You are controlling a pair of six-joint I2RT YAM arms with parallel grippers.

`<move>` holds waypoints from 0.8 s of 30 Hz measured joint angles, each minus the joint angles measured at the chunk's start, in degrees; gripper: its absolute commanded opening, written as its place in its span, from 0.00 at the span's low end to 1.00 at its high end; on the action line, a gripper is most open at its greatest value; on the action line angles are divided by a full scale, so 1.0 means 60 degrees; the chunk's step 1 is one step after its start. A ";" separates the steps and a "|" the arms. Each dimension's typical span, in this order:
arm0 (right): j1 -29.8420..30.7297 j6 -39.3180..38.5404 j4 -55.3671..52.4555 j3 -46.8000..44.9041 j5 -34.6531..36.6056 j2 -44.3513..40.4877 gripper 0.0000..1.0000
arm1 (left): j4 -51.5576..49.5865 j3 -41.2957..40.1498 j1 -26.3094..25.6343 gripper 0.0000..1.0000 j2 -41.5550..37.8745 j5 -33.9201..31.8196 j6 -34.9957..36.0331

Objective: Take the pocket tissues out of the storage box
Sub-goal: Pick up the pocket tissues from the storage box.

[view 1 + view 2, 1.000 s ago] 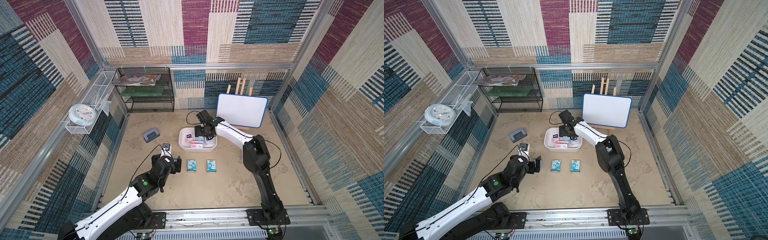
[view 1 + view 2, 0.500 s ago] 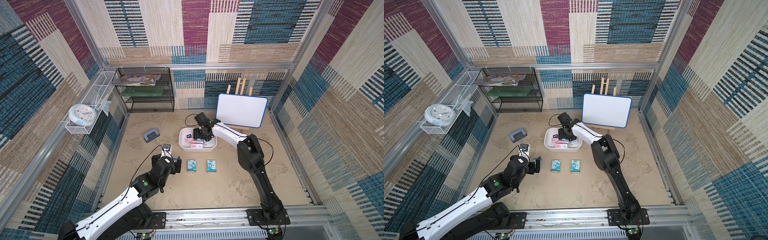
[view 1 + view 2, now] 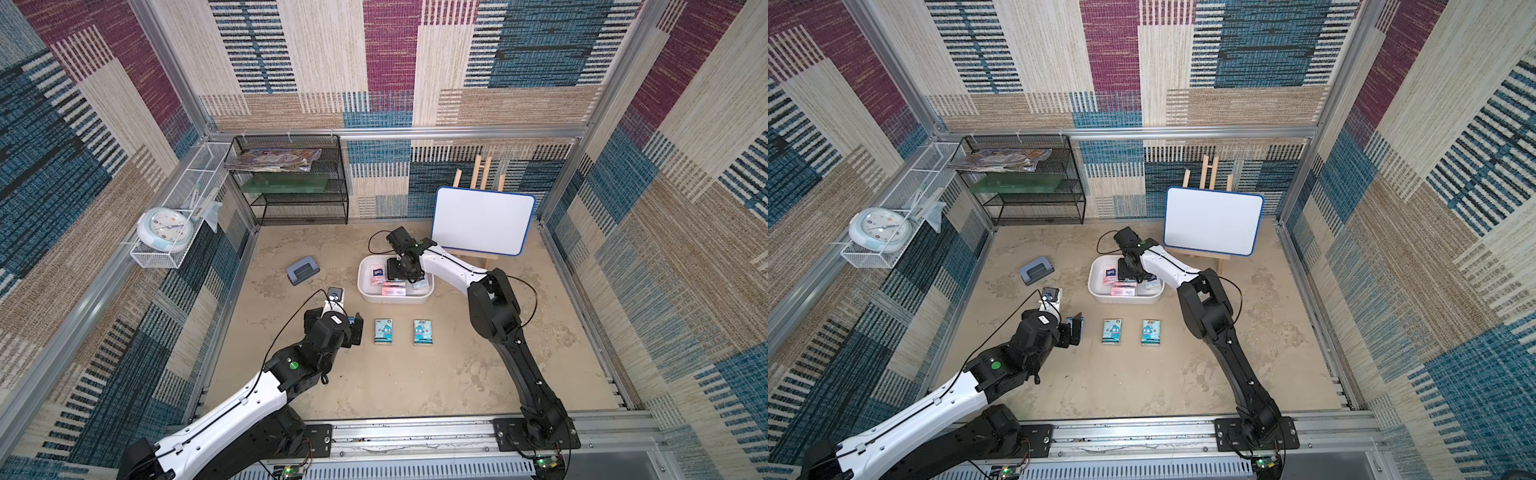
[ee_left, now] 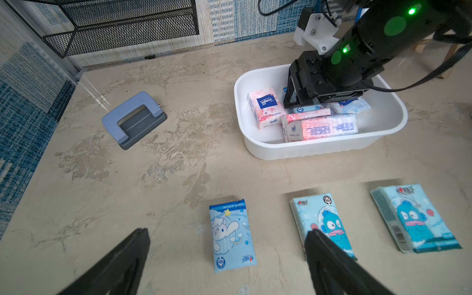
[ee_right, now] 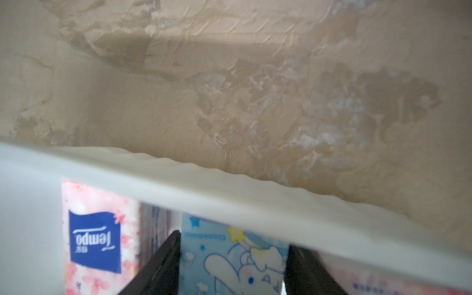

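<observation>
Sandy bench point(image 4: 153, 178) holds three packets point(image 4: 413, 219); inside the white box point(image 5: 229, 194) the right claw point(image 5: 233, 240) is closing around a blue cartoon packet point(image 5: 229, 268), left claw point(image 4: 227, 231) wide open. Next should be a straight lift out.

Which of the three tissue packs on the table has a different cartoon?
The pack by the left gripper: a white long-eared figure; the other two packs show a blue fish-like face.

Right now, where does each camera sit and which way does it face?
Both top views: high at the front, looking down; left arm and right arm show.
Left wrist: behind the open left pincer, facing three floor packets and the storage box; right arm shows.
Right wrist: close over the box, right pincer flanking a light blue packet.
Shared: both wrist views show the pink Tempo packet.
</observation>
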 measured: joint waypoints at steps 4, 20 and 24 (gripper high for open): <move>0.0000 -0.0004 -0.0175 0.0025 0.0015 -0.0084 0.58 | 0.0007 0.0007 0.0018 1.00 0.0004 0.0000 -0.0004; 0.0000 -0.0036 -0.0393 -0.0397 0.0018 -0.1592 0.55 | 0.0058 0.0310 0.0080 1.00 0.0047 0.0007 0.0066; 0.0007 -0.0066 -0.0291 -0.1038 0.0007 -0.2379 0.55 | 0.0058 0.0382 0.0091 1.00 0.0033 0.0011 -0.0007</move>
